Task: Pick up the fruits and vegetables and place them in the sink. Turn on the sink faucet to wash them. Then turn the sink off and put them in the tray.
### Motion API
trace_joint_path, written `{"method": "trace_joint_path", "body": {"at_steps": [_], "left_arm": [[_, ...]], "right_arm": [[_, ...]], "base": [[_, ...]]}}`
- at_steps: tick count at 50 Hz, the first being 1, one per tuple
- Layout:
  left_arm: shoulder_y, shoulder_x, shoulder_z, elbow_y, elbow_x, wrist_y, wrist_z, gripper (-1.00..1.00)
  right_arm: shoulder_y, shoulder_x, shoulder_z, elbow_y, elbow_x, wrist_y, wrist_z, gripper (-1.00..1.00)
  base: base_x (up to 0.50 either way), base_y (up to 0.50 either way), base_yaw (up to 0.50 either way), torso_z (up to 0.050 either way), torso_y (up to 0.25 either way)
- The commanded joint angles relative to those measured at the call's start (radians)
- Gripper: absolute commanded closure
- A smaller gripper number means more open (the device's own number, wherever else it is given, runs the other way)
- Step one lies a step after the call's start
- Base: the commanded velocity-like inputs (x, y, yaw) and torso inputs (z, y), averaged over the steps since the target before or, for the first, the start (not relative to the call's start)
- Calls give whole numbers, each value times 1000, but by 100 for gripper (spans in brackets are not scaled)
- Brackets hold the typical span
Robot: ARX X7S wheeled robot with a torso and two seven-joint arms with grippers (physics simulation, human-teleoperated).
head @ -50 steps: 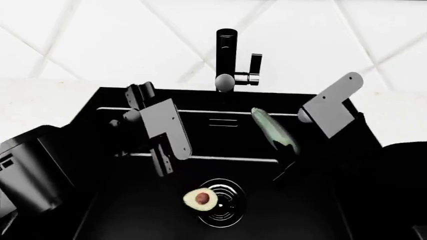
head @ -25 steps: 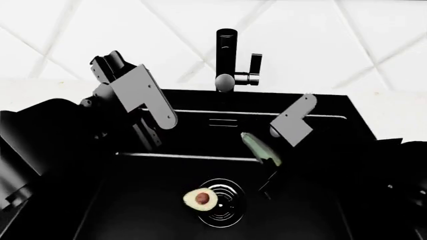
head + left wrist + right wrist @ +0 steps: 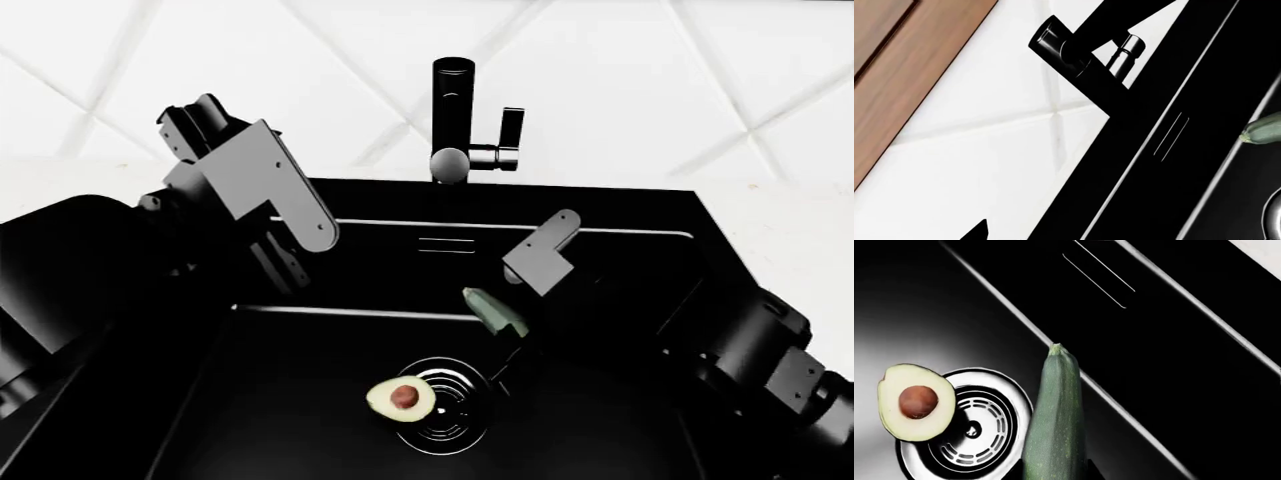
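Observation:
The long green zucchini [image 3: 493, 309] hangs tilted over the black sink [image 3: 334, 440], and my right gripper [image 3: 515, 338] is shut on its upper end. In the right wrist view the zucchini [image 3: 1053, 415] runs out from between my right gripper's [image 3: 1054, 475] jaws, beside the halved avocado [image 3: 915, 402]. The avocado [image 3: 400, 398] lies cut side up on the rim of the ringed drain [image 3: 451, 402]. The black faucet [image 3: 453, 115] with its side lever [image 3: 510, 132] stands behind the basin. My left gripper [image 3: 288, 272] is raised at the basin's left, open and holding nothing. The tray is out of view.
The overflow slot [image 3: 446, 244] sits in the sink's back wall. White tiled wall [image 3: 200, 80] rises behind the faucet. In the left wrist view the faucet [image 3: 1074, 47], a wooden panel [image 3: 914, 60] and the zucchini tip [image 3: 1262, 130] show. My right forearm [image 3: 767, 360] crosses the right rim.
My right arm has carried the zucchini left and lower into the basin, toward the drain. My left arm has lifted up and to the left. The avocado has not moved.

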Motion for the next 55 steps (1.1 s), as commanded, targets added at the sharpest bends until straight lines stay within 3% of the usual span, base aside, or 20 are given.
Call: {"method": "trace_joint_path", "body": {"at_steps": [1, 19, 45, 46, 55], "left_arm": [[11, -8, -3, -7, -2, 6, -4, -100], [9, -12, -7, -15, -4, 4, -2, -100], [23, -31, -20, -12, -14, 4, -14, -100], [23, -31, -21, -11, -15, 3, -15, -100], [26, -35, -25, -6, -20, -1, -19, -100]], "right_arm": [[10, -81, -47, 133, -72, -53, -70, 100], [-4, -127, -88, 221, -78, -64, -144, 100], [-1, -109, -97, 173, -38, 0, -143, 100], [-1, -109, -98, 171, -38, -2, -146, -100], [4, -100, -97, 152, -32, -2, -150, -100]], "base": [[0, 0, 0, 0, 0], [0, 0, 0, 0, 0], [0, 0, 0, 0, 0], [0, 0, 0, 0, 0], [0, 0, 0, 0, 0]]}}
